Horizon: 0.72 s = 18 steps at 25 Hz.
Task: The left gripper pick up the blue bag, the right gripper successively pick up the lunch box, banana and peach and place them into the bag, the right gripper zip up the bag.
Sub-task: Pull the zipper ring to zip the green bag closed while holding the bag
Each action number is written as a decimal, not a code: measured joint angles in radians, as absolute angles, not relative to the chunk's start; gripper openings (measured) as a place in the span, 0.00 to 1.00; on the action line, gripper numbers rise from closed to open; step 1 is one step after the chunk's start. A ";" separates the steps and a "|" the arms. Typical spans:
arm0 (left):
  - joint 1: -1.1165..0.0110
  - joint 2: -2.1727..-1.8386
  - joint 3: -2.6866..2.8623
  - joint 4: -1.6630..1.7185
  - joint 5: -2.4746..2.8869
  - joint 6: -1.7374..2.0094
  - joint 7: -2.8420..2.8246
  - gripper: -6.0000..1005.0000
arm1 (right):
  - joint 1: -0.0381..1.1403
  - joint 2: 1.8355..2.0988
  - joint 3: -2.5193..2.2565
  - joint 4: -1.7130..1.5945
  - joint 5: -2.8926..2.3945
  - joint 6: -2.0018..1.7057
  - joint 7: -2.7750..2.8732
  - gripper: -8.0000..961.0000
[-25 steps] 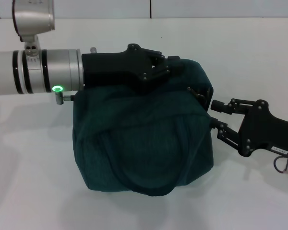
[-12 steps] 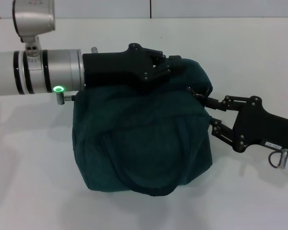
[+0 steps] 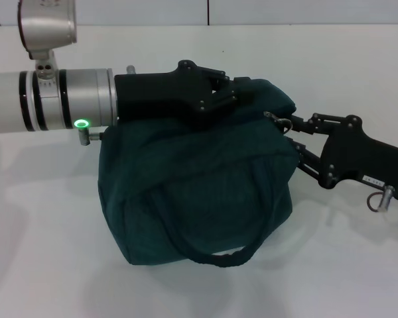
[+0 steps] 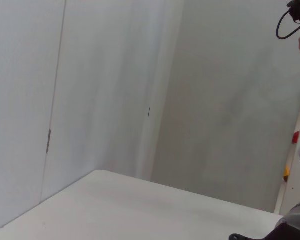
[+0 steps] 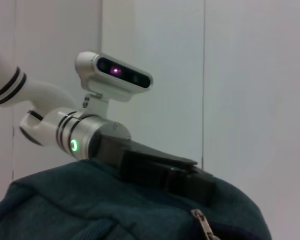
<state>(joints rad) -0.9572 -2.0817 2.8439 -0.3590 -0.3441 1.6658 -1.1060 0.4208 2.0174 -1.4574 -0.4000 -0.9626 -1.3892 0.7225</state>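
Fabric of the blue bag [image 3: 199, 192] looks soft and bulging, pinched at its top ridge in the closed left gripper [image 3: 227, 96]. Its small zipper pull lies right at the right gripper [image 3: 286, 136] fingertips, the best hold; whether they clamp it I cannot tell.

Head camera looks forward and down from above, close on blue bag [image 3: 199, 192] on white table [image 3: 46, 265]. Left wrist camera faces away toward far wall and bare tabletop [image 4: 140, 210]. Right wrist camera sits low and near at bag's right end, facing left across its top [image 5: 140, 210]; shares bag and left gripper [image 5: 160, 172] with head view.
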 joint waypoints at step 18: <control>-0.957 -2.082 2.844 -0.358 -0.345 1.667 -1.105 0.13 | 0.436 2.021 -1.465 -0.401 -0.957 -1.412 0.711 0.31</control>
<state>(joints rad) -0.9571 -2.0816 2.8440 -0.3579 -0.3448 1.6671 -1.1051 0.4363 2.0211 -1.4654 -0.4012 -0.9567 -1.4124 0.7114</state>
